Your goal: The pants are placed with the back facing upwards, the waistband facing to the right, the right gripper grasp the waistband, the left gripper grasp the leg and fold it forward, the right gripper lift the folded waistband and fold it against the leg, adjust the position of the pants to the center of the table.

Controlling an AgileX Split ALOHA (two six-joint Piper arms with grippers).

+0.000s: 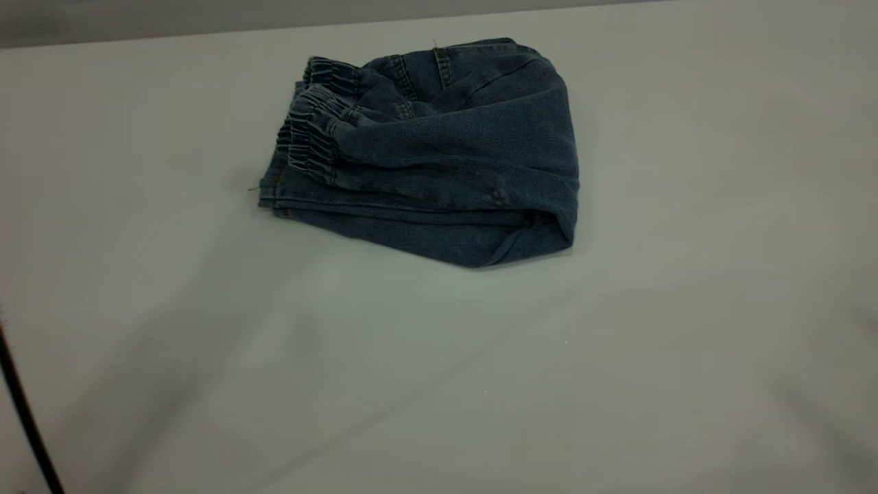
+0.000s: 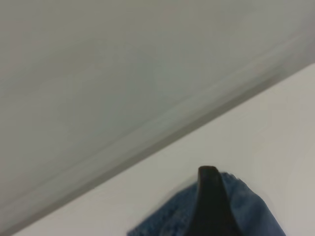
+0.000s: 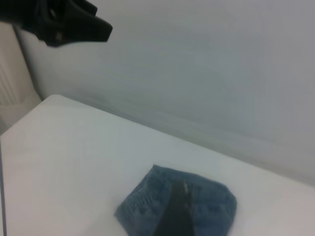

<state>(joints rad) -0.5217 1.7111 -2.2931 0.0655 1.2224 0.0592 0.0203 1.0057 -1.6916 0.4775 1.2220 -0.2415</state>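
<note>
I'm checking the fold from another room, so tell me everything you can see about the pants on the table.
The pants are blue denim, folded into a compact bundle lying on the white table, toward its far side. The gathered, ruffled waistband sits on top at the exterior view's left; the rounded fold faces right, and stitched hems stack along the near edge. No print shows. Nothing but the table touches them.

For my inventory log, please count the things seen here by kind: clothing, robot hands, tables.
Folded blue denim shorts: 1
Black robot hands: 2 (left hand, right hand)
Pale grey flat table: 1
Total: 4
</note>
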